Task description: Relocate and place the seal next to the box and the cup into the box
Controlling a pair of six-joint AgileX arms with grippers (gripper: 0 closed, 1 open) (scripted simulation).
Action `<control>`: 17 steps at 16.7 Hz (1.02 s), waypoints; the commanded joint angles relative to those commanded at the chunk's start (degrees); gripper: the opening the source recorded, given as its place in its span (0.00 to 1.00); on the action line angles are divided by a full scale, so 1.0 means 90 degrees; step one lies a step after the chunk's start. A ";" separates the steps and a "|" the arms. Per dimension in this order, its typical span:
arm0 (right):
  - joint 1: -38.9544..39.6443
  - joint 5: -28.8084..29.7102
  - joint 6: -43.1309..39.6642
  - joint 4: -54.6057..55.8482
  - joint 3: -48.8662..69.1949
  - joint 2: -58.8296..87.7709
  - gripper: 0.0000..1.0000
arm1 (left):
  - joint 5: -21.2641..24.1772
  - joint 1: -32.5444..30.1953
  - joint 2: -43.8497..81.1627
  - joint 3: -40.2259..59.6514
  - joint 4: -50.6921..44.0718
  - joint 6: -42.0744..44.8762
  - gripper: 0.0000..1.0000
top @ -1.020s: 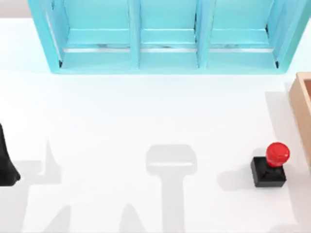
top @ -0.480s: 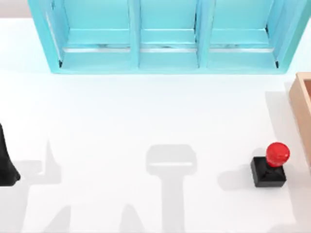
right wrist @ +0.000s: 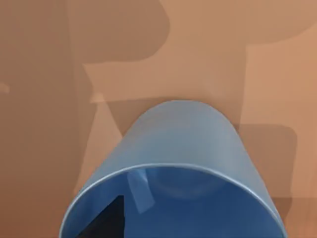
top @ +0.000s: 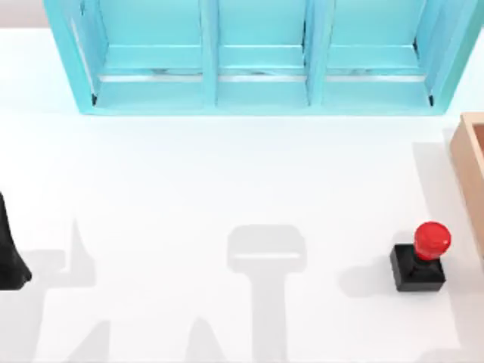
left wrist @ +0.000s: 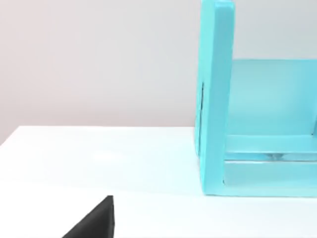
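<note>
Seal [top: 420, 261] sits just beside the box [top: 470, 162], and the blue cup [right wrist: 178, 173] hangs over the box floor; whether any gripper squeezes is unclear.

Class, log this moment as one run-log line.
seal: upright on table beside box | cup: over box interior, at right wrist | left arm: parked at table's left edge

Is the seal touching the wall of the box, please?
Apart. In the top view a strip of white table separates the seal from the box wall at the right edge.
</note>
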 joint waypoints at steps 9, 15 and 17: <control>0.0006 -0.0413 -0.0145 -0.0221 0.0961 -0.0216 1.00 | 0.0000 0.0000 0.0000 0.0000 0.0000 0.0000 1.00; -0.0053 -0.0241 -0.0104 -0.1811 0.2064 -0.0380 1.00 | 0.0000 0.0000 0.0000 0.0000 0.0000 0.0000 1.00; -0.0035 -0.0115 -0.0069 -0.2304 0.2140 -0.0455 1.00 | 0.0000 0.0000 0.0000 0.0000 0.0000 0.0000 1.00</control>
